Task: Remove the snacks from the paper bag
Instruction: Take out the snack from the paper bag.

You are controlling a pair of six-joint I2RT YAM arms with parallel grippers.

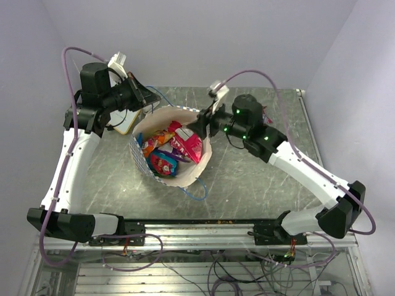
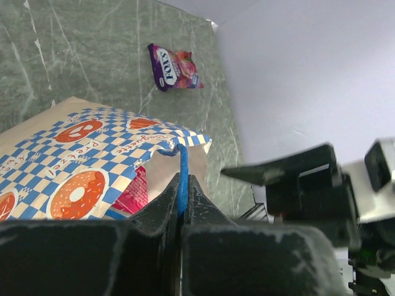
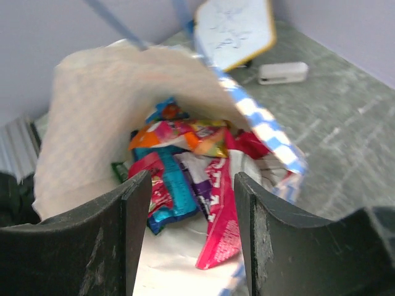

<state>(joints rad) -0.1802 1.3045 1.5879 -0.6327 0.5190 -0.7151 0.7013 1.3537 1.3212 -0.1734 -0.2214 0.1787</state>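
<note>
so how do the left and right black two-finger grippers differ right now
The left gripper is shut, while the right gripper is open. The left gripper pinches the thin blue cord handle of the tan checkered paper bag; the right gripper holds nothing. The left gripper is outside the bag; the right gripper faces into its mouth, toward the bright glossy snack packets. Both work on the same bag.
</note>
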